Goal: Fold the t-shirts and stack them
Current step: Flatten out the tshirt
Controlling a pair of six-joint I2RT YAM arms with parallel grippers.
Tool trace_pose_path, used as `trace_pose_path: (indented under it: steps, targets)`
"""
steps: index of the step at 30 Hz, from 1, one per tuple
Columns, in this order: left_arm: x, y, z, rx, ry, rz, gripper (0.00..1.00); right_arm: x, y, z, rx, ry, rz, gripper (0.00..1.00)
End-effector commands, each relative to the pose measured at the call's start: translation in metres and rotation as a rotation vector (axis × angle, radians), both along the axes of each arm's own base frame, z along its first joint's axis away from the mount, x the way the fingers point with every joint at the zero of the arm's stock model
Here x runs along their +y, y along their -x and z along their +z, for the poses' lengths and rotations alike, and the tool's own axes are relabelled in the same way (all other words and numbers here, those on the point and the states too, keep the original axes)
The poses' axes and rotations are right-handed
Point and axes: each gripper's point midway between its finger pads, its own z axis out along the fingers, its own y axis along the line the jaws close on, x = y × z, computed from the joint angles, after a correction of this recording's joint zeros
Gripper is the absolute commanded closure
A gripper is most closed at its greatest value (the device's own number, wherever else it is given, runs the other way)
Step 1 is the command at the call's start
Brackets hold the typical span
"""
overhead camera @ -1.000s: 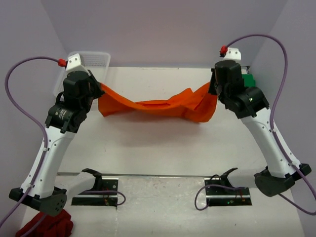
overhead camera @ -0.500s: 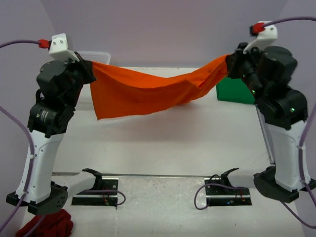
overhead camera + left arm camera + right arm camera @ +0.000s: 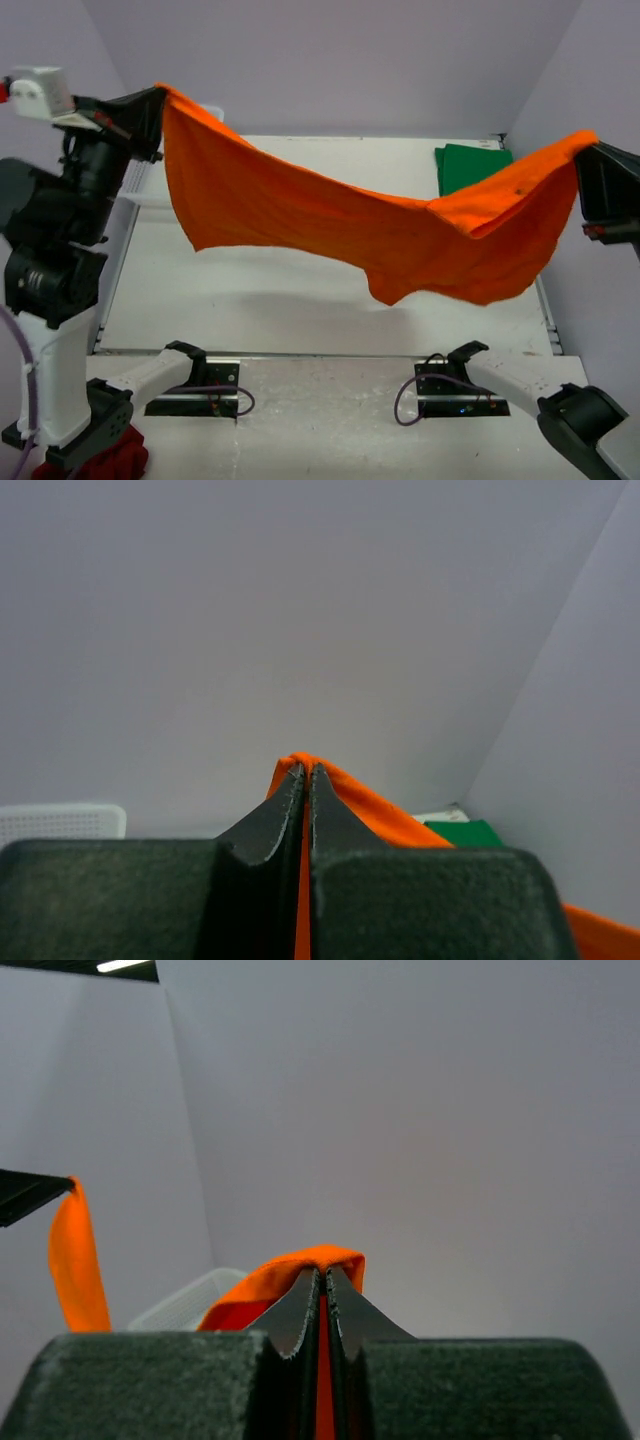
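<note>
1. High above the table (image 3: 300, 290), we hold the orange shirt (image 3: 340, 220) stretched; left gripper (image 3: 305, 772) and right gripper (image 3: 322, 1276) each pinch a corner, fully closed.
2. Thin pinches could slip, dropping it crumpled.
3. Lowered carelessly, it may cover the green shirt (image 3: 470, 165), far right.

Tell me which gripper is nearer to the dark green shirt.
Right. The right gripper, holding the orange shirt, hangs just right of the dark green shirt; the left gripper is far to its left.
</note>
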Motion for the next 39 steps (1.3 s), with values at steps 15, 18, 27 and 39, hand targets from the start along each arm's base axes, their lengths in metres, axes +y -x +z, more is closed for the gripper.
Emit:
trace_pose_path:
  steps: [15, 18, 27, 39]
  targets:
    - [-0.024, -0.287, -0.134, 0.309, -0.257, 0.28, 1.0, 0.044, -0.334, -0.094, 0.319, 0.239, -0.254, 1.0]
    - [-0.023, -0.296, -0.133, 0.308, -0.266, 0.286, 1.0, 0.037, -0.346, -0.104, 0.334, 0.263, -0.265, 1.0]
    - [-0.011, -0.254, -0.124, 0.322, -0.257, 0.294, 1.0, 0.023, -0.294, -0.089, 0.328, 0.283, -0.283, 1.0]
    - [-0.012, -0.093, -0.08, 0.238, -0.18, 0.063, 1.0, 0.027, -0.093, -0.043, 0.178, 0.202, -0.091, 1.0]
